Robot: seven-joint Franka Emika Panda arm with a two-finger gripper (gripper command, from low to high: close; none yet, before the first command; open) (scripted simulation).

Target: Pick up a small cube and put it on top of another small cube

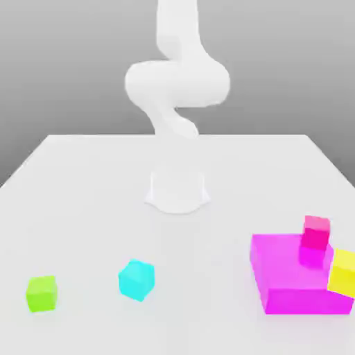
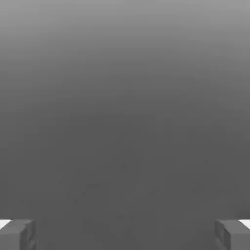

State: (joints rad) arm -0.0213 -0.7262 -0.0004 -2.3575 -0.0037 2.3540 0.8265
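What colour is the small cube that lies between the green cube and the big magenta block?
Cyan; the small cube shows best in the exterior view.

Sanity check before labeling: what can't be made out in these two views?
- Yellow cube: cut off by the exterior view's right edge.
- Large magenta block: far corner covered by the small pink cube and the yellow cube.
- Gripper: hand view's edge crops the fingertips; no cube between them.
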